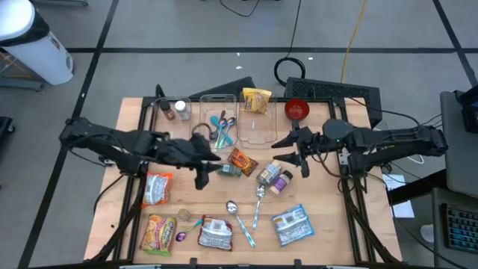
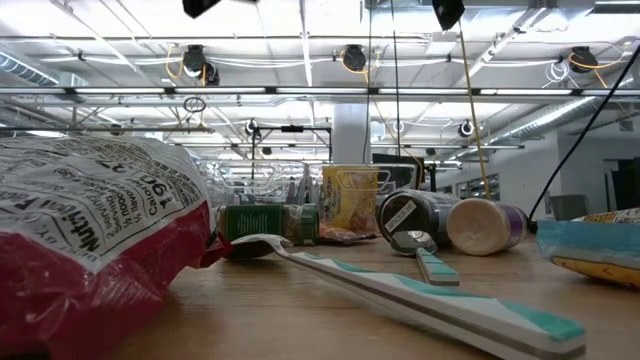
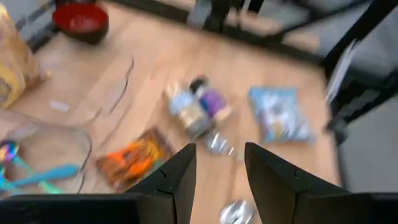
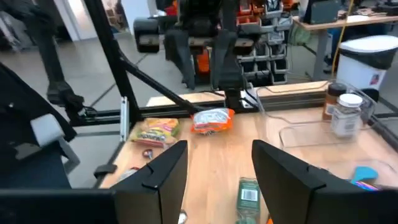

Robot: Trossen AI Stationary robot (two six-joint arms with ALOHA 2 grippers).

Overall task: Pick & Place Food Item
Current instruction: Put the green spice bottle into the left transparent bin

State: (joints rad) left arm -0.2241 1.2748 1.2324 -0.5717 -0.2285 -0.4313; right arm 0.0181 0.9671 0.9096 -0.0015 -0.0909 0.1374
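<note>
Several food items lie on the wooden table. An orange snack packet point(image 1: 242, 161) point(image 3: 132, 158) and a green-labelled jar point(image 1: 228, 170) point(image 4: 249, 196) lie at the middle. Two jars point(image 1: 272, 178) point(image 3: 196, 106) lie on their sides just right of them. My left gripper point(image 1: 215, 166) point(image 3: 219, 162) hangs open above the table, just left of the packet, holding nothing. My right gripper point(image 1: 280, 149) point(image 4: 217, 162) hangs open and level right of the middle, pointing toward the table's left, also with nothing between its fingers.
Snack bags lie along the near edge: yellow point(image 1: 157, 233), red-and-white point(image 1: 215, 233), blue point(image 1: 291, 224), and orange-white point(image 1: 158, 187) at the left. Spoons point(image 1: 258, 205) lie between them. Clear containers point(image 1: 256, 123), a red bowl point(image 1: 297, 110) and spice bottles point(image 1: 179, 110) stand at the far side.
</note>
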